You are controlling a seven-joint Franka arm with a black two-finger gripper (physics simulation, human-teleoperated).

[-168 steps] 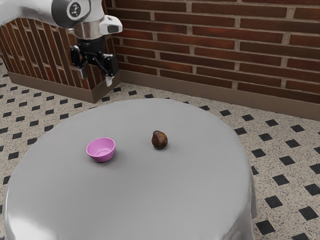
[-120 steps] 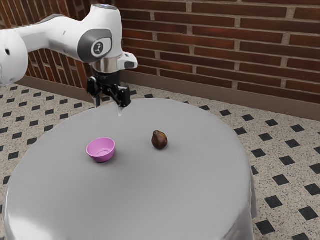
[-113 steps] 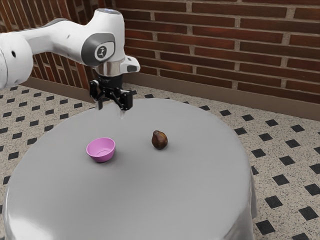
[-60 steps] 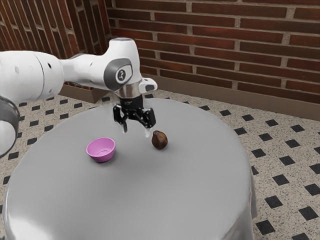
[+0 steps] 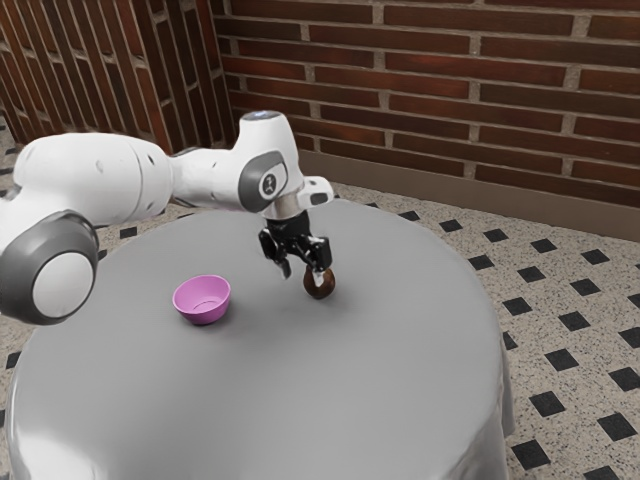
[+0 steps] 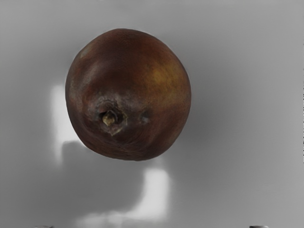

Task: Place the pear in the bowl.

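Note:
My gripper (image 5: 302, 275) is open in the exterior view, low over the table beside the pear (image 5: 321, 288). One finger overlaps the pear's upper part there; whether they touch I cannot tell. In the wrist view the brown pear (image 6: 128, 95) stands stem up on the table, and the tips of my gripper (image 6: 151, 226) show wide apart at the lower edge. A pink bowl (image 5: 202, 300) sits on the table toward the exterior view's left, with nothing in it.
The round grey table (image 5: 300, 390) carries both things. A brick wall (image 5: 450, 90) rises behind it, beyond a strip of tiled floor. My arm (image 5: 120, 180) reaches over the table's far left part in the exterior view.
My gripper has come from above the table's far left side toward the exterior view's right and down to the pear. Pear and bowl have stayed where they were.

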